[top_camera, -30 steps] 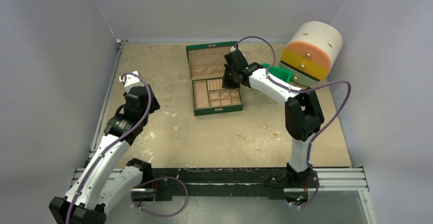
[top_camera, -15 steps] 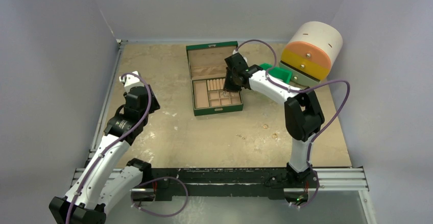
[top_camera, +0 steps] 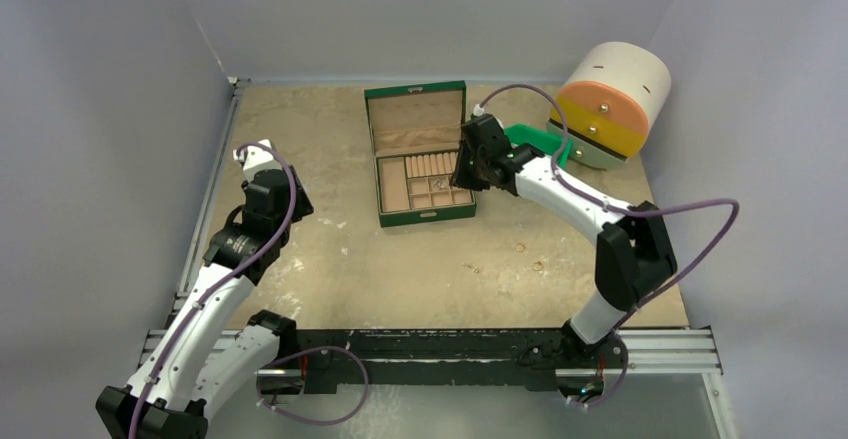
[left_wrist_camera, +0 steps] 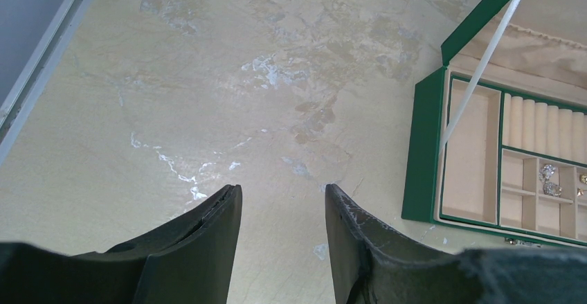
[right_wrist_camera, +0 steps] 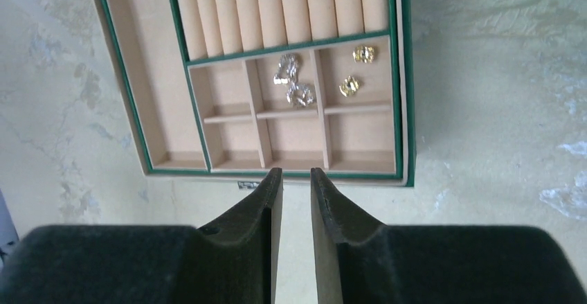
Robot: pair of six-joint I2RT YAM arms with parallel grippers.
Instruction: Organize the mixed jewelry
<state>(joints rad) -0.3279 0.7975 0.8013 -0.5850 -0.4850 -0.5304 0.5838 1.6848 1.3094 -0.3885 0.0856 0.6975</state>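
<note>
1. Jewelry (right_wrist_camera: pixel 300 95): partly sorted, by the look of it. Lying in the box (right_wrist_camera: pixel 400 110), in the small compartments at upper middle of the right wrist view. Two silver pieces (right_wrist_camera: pixel 287 68) in one, two gold pieces (right_wrist_camera: pixel 349 86) in the next to the right.
2. Left to do: two tiny rings (top_camera: pixel 538 266) and a small gold piece or pair to their left, too small to make out well, loose on the bench (top_camera: pixel 400 269) right of centre in the top view, well apart from the box.
3. Right claw (right_wrist_camera: pixel 295 179): jaws slightly parted, gripping nothing, poised at the box's near edge.
4. Left claw (left_wrist_camera: pixel 282 197): jaws apart, empty, over bare bench, box at right of its view.
5. Judged roughly halfway; likely next, fetching a ring.
</note>
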